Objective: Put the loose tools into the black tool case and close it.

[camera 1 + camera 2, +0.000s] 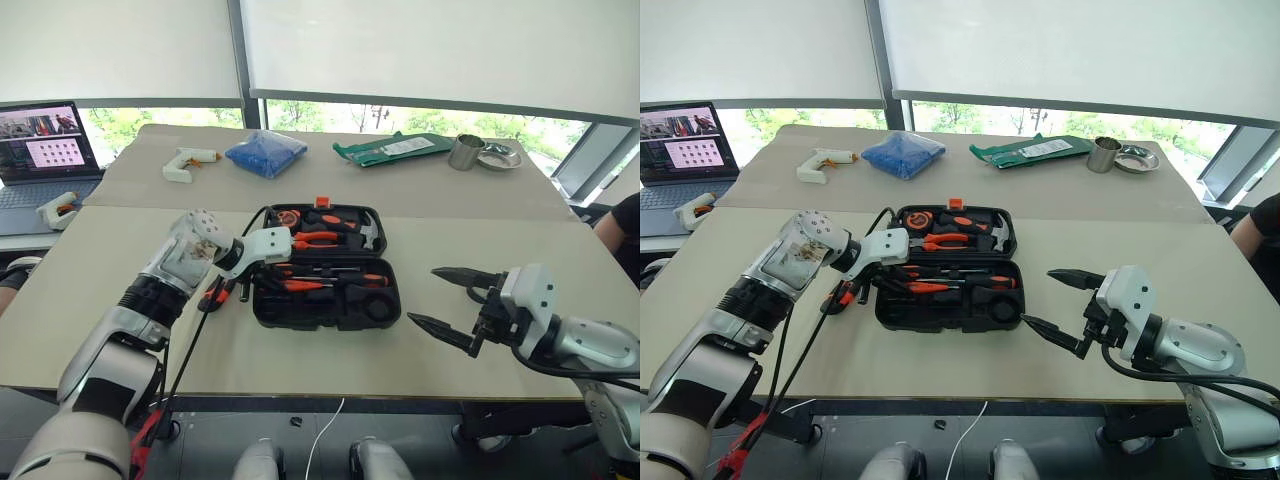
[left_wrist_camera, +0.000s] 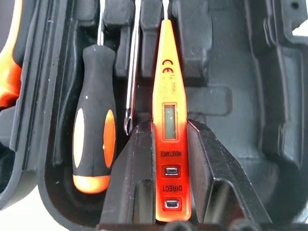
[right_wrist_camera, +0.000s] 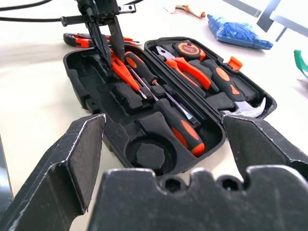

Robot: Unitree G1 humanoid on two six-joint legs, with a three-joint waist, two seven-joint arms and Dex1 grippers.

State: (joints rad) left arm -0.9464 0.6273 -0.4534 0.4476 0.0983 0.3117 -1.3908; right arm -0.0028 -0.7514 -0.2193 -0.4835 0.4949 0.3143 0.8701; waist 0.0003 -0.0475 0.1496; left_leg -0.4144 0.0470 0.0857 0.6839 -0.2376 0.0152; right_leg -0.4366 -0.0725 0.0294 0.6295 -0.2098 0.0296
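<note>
The case [image 1: 327, 268] lies open at the centre of the left eye frame, on the near table [image 1: 90, 300], its lid half toward the top of the frame with an orange latch [image 1: 322, 202] at the far edge; the lid half holds pliers [image 1: 315, 238], a hammer [image 1: 362, 232] and a round orange tape measure [image 1: 289, 216]; the near half holds black-and-orange screwdrivers [image 1: 340, 281] laid across its slots and a round empty recess at its lower right.

The left gripper [image 2: 166, 159] reaches into the left end of the near half; its fingers [image 2: 132, 168] are clamped on an orange tester screwdriver [image 2: 167, 120] with a small display, which lies along a slot; just beside it in the left wrist view are a thin bare shaft and a black-handled screwdriver [image 2: 94, 120] with orange end.

A utility knife [image 1: 215, 293] lies on the table just left of the case, partly behind the left arm.

The right gripper [image 1: 440, 298] hovers at the right of the frame, beside the case's right end and apart from it, fingers spread wide and holding nothing.

On the far table, upper part of the frame: a white glue gun [image 1: 185, 162], a blue bag [image 1: 265, 153], a green pouch [image 1: 392, 148], a metal cup [image 1: 465, 152] and a metal dish [image 1: 498, 156]; a laptop [image 1: 45, 150] stands at the upper left edge.
</note>
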